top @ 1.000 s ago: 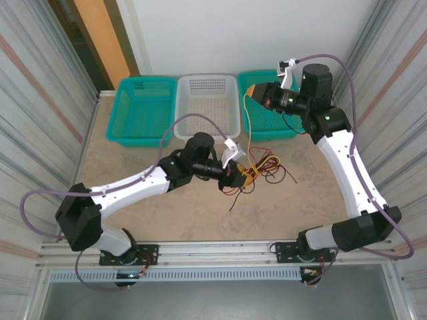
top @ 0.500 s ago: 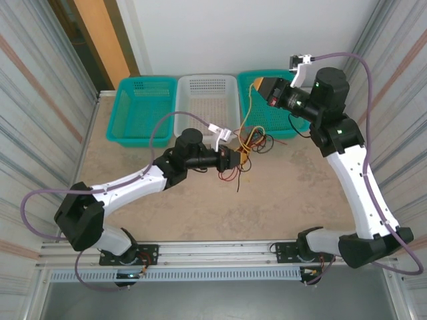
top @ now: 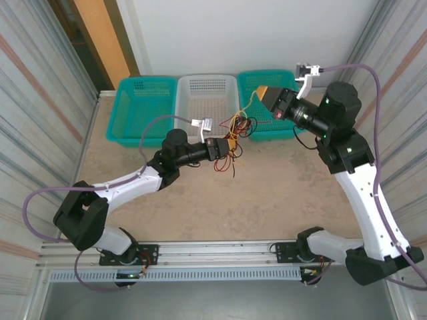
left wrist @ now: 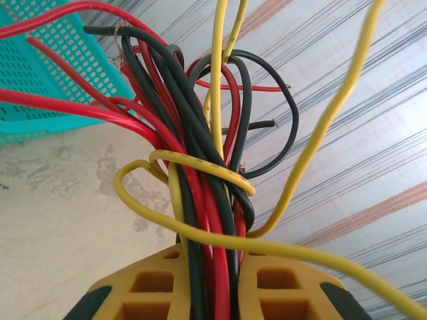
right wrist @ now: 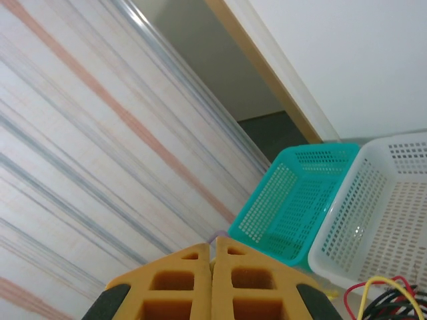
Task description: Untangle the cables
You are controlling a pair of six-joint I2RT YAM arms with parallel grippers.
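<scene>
A beige, mottled tabletop (top: 280,200) sits between striped curtains, with a metal rail (top: 220,250) along its near edge at the bottom of the overhead frame. From the lower left, the left arm slants up toward the middle. There the left gripper (top: 224,145) is clamped tight on the cables (top: 235,128), a knot of red, black and yellow strands at centre frame with loose ends hanging below it. Whether those ends touch the table cannot be told. The knot overlaps the front corner of the white basket (top: 207,100) behind it. One yellow cable (top: 252,105) climbs from the knot toward the upper right and meets the tip of the right gripper (top: 265,93), which is closed on it and hides part of the right teal basket (top: 275,133). The left teal basket (top: 137,110) stands at the upper left, with a white wall (top: 253,33) beyond. The left wrist camera adds detail: red and black strands run straight between its yellow fingers (left wrist: 147,293), and a yellow loop crosses the bundle just above them. The right wrist camera shows its fingers (right wrist: 260,280) pressed together with barely a seam and no strand visible there. The knot's edge sits in that view's lower right corner, and a wooden door frame (right wrist: 275,73) runs across the top.
</scene>
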